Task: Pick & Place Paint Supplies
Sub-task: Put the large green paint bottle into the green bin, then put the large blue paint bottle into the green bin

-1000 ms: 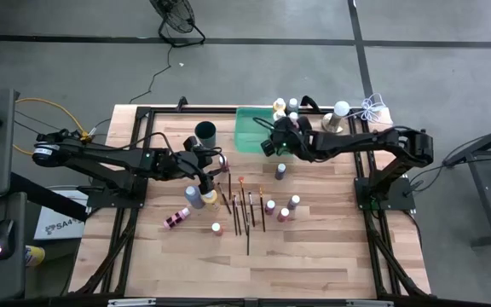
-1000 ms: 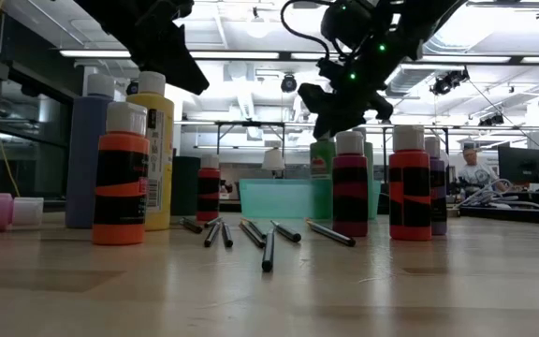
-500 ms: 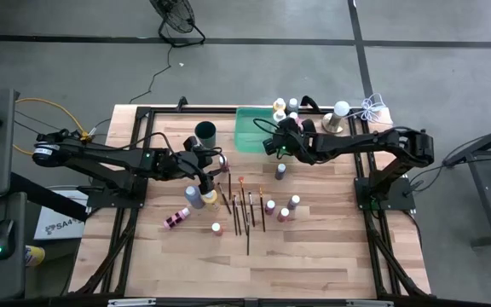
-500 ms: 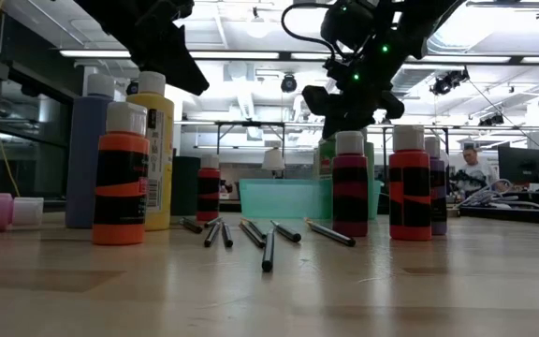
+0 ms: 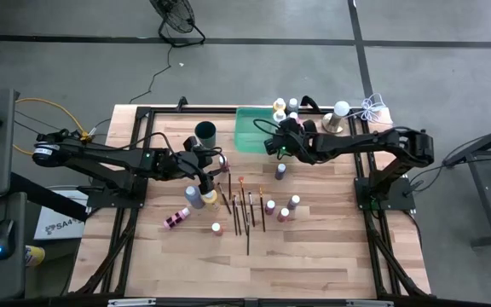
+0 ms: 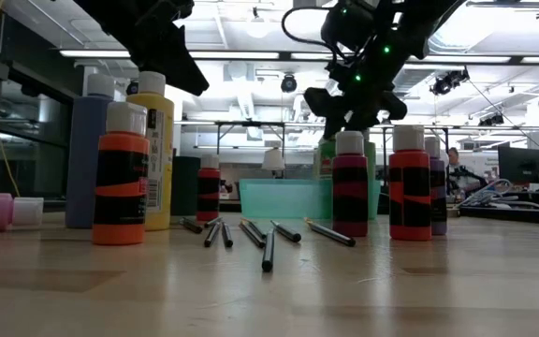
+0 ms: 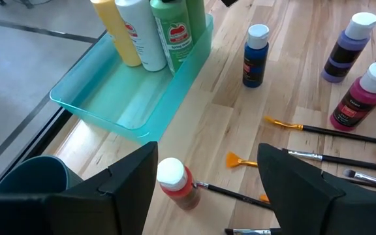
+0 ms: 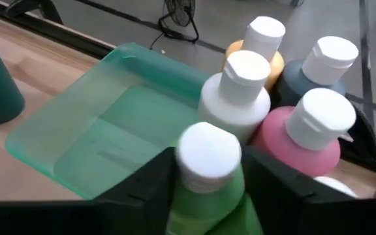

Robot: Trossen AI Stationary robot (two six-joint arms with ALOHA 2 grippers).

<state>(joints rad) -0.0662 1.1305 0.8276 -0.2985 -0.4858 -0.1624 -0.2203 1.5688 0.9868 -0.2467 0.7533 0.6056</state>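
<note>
The right gripper [image 8: 204, 189] had opened around a green, white-capped paint bottle [image 8: 211, 173] standing in the translucent green rectangular tray [image 5: 250, 132], upper centre of the high view. It should leave it upright beside the bottles already there, and move away. The left gripper [image 7: 204, 189] hovered open and empty above the worktop [image 5: 314, 256].

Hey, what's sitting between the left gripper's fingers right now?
In the left wrist view, a red paint bottle with a pale cap stands on the table between the open left gripper's fingers, untouched by either.
</note>
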